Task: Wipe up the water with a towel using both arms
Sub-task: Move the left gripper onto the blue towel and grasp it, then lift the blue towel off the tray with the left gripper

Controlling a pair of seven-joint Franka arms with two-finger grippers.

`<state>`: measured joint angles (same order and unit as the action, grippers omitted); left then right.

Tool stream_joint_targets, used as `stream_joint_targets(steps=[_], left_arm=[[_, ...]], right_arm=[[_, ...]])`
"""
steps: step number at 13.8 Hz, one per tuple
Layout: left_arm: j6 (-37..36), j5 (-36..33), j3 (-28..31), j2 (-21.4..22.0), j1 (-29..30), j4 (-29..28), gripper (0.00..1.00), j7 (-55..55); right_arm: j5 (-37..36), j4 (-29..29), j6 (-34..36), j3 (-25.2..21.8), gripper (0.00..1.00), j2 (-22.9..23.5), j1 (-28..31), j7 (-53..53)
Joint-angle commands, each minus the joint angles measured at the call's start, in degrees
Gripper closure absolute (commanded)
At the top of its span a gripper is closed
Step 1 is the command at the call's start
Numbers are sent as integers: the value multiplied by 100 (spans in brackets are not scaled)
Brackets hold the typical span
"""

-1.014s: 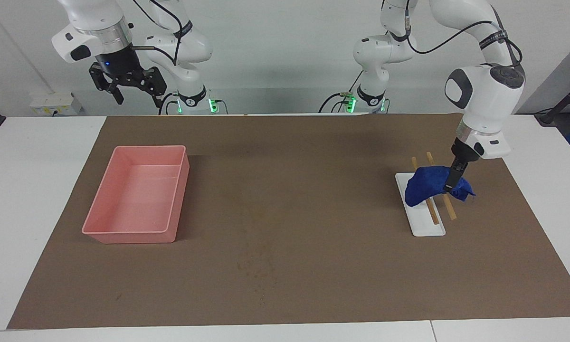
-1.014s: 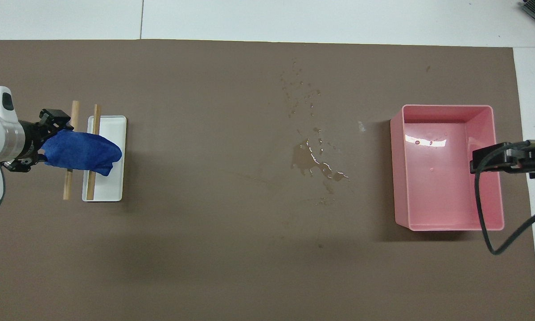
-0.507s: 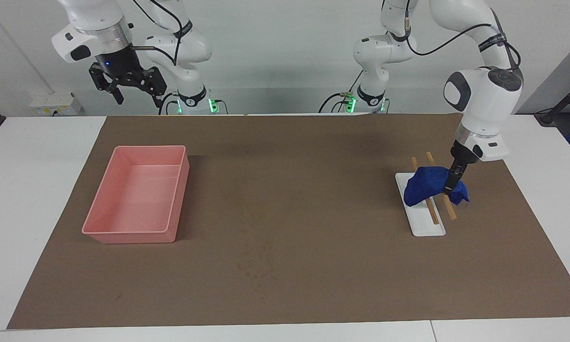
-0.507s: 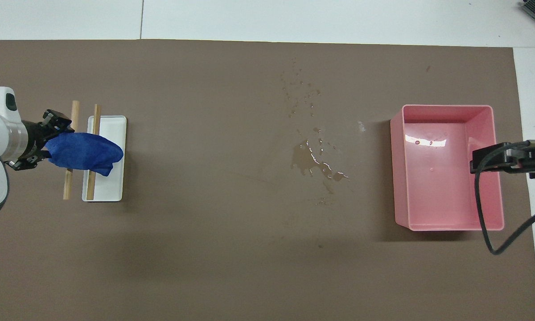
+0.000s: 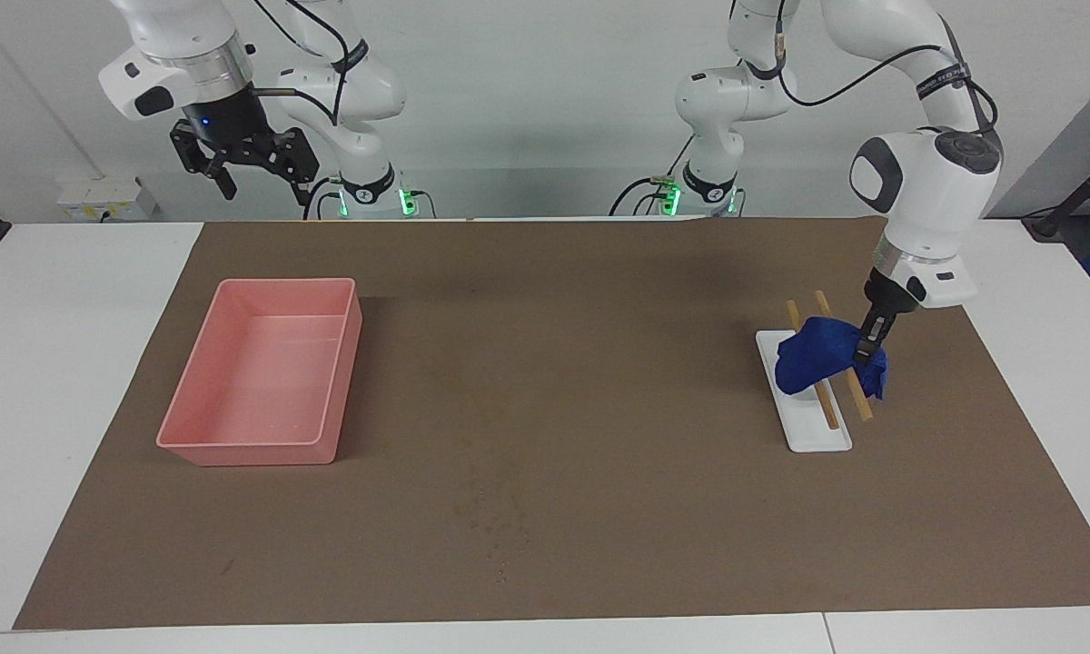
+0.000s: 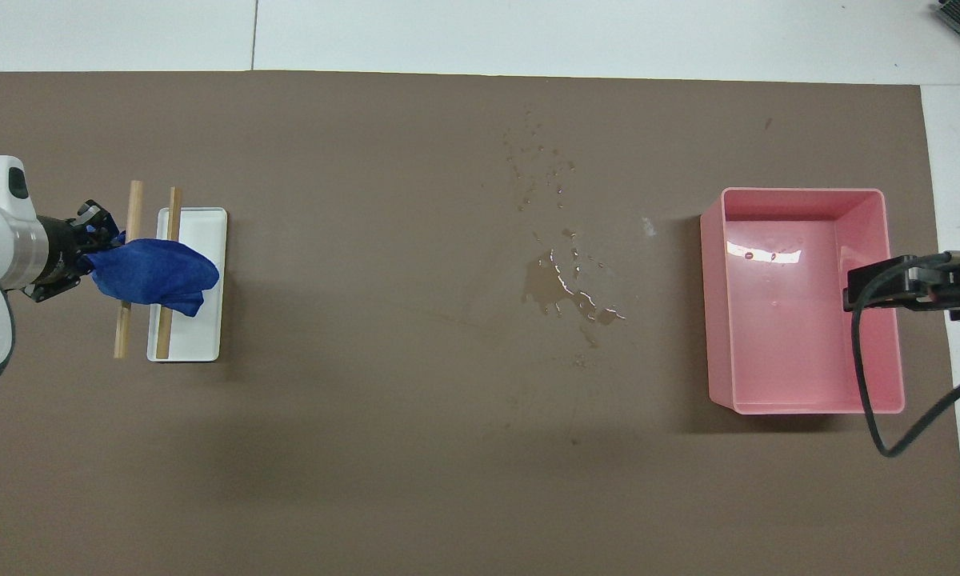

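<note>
At the right of the facing view, my left gripper [image 5: 867, 356] is pinched onto one end of the blue towel [image 5: 817, 361]. The towel drapes over two wooden sticks [image 5: 825, 404], one lying along a small white tray [image 5: 813, 434] and one beside it, toward the left arm's end of the table. In the upper left of the same view, my right gripper [image 5: 241, 162] waits in the air with its fingers spread and empty, above the table's edge by the pink tray [image 5: 259, 450].

The spilled water [image 6: 564, 292] sits mid-frame in the overhead view, on the brown mat [image 6: 416, 464], well apart from the towel.

I judge the main risk to be the lift: the cloth could catch a stick and drag it off the white tray, or tip it onto the mat. The pinch holds only a corner, so the towel might also slip free while being carried, or bunch up and smear the puddle rather than soak it.

I can read no brand, label or writing anywhere.
</note>
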<state>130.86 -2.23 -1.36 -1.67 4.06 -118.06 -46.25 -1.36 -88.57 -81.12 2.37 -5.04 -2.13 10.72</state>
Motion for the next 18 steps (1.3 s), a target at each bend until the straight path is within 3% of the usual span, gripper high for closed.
stream_joint_targets(steps=[1,6,8,11,15,18], left_arm=[[-873,-102,5,-227,-55,806,100,54],[-2520,-6,-83,-763,-336,2434,100,336],[-2408,291,-110,-852,-371,2603,100,877],[-2783,2133,-48,-852,-293,2928,100,899],[-3882,2561,-83,-633,-353,2982,100,794],[-4393,3410,-101,-501,-406,2929,100,409]], right_arm=[[-31,-99,-17,-26,0,-76,2,-184],[-31,-99,-17,-26,0,-76,2,-184],[-31,-99,-17,-26,0,-76,2,-184],[-31,-99,-17,-26,0,-76,2,-184],[-31,-99,193,-26,0,-146,2,-210],[197,-116,10,-17,2,-147,-15,17]])
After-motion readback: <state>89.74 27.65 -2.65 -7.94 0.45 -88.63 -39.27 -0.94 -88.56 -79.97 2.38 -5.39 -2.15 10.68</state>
